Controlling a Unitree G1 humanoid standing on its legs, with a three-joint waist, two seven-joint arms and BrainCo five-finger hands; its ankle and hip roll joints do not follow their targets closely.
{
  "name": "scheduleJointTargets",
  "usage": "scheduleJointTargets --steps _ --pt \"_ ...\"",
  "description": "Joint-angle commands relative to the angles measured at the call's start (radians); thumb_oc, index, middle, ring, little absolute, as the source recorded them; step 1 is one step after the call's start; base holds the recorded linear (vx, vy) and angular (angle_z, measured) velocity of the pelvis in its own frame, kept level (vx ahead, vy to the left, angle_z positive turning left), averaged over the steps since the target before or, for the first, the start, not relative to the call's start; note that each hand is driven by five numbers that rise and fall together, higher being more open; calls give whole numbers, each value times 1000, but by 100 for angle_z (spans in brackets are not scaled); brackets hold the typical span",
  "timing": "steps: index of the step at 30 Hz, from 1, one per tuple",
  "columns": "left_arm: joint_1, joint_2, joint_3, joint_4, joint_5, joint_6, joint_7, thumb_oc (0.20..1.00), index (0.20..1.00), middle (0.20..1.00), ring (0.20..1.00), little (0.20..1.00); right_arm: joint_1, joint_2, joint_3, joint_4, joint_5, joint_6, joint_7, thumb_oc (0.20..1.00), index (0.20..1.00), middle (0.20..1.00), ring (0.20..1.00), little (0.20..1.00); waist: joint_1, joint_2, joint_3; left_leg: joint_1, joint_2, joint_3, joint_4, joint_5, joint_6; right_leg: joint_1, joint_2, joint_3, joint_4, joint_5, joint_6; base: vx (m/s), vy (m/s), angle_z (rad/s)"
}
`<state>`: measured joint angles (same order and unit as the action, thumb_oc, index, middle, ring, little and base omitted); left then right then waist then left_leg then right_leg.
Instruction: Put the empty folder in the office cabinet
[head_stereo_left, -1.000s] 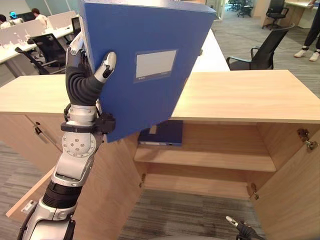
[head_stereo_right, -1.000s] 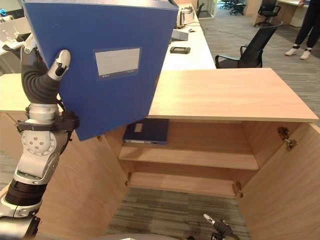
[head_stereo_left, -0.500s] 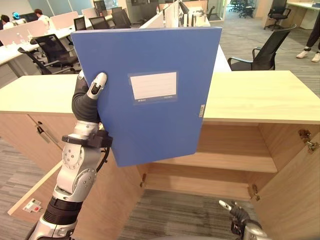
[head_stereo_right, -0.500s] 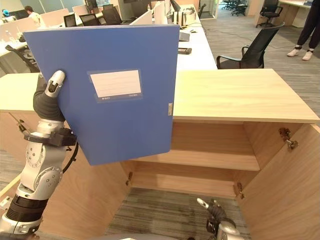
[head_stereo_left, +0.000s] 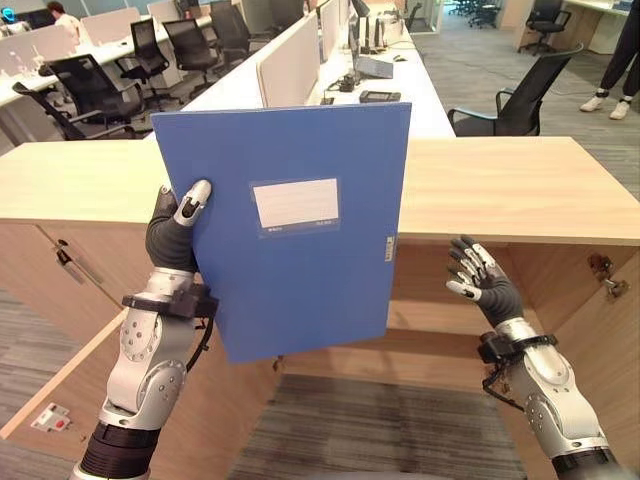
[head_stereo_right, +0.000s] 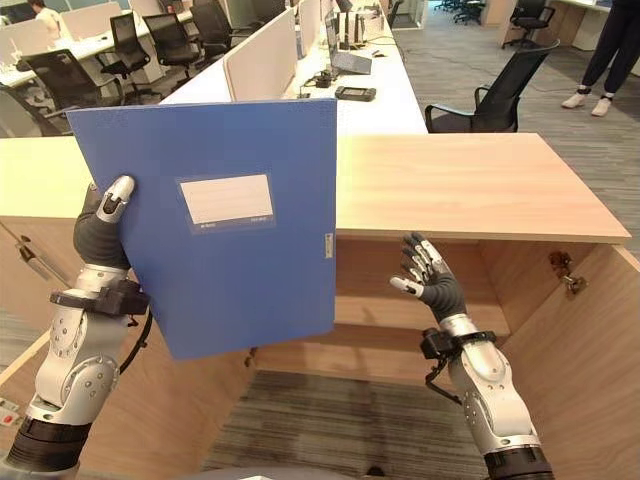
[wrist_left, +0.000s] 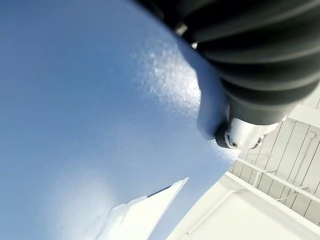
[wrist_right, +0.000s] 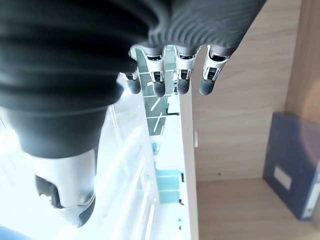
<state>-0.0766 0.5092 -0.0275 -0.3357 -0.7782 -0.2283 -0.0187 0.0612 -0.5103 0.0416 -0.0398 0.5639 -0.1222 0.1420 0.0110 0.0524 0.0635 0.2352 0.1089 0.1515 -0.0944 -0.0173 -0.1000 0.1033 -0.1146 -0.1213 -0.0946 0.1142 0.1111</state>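
My left hand holds a blue folder upright by its left edge, thumb on the front face with the white label. The folder hangs in front of the open wooden cabinet and hides the left part of the cabinet's inside. In the left wrist view the folder's blue surface lies against my hand. My right hand is raised to the right of the folder, apart from it, before the cabinet's opening. Its fingers are straight and hold nothing. A second, darker blue folder lies on the cabinet's shelf.
The cabinet's right door and left door stand open towards me. Beyond the cabinet top are a white desk, black office chairs and a person's legs at the far right.
The folder has come down from a high, tilted pose to upright in front of the cabinet. My right hand has risen from near the floor to the height of the opening.
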Motion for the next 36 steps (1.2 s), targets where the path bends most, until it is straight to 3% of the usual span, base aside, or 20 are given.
scheduleJointTargets --steps 1,14,36 --pt "-49 19 51 -19 -27 -39 -16 200 200 200 200 200 -100 13 0 -44 35 -52 24 1000 1000 1000 1000 1000 2 -40 1 -19 -26 -48 7 -27 17 61 -12 22 48 -130 45 0 0 0" --pt "-51 -6 43 -8 8 -33 -39 200 200 200 200 200 -148 55 100 -174 86 -30 119 1000 1000 1000 1000 1000 1 -42 -1 -17 -26 -44 7 -29 18 62 -11 29 47 -134 41 0 1 -1" --pt "-118 2 -28 42 108 -7 -105 200 200 200 200 200 -220 83 217 -158 63 13 178 1000 1000 1000 1000 1000 2 -49 -4 -16 -26 -40 7 -30 21 61 -15 33 49 -133 38 0 0 0"
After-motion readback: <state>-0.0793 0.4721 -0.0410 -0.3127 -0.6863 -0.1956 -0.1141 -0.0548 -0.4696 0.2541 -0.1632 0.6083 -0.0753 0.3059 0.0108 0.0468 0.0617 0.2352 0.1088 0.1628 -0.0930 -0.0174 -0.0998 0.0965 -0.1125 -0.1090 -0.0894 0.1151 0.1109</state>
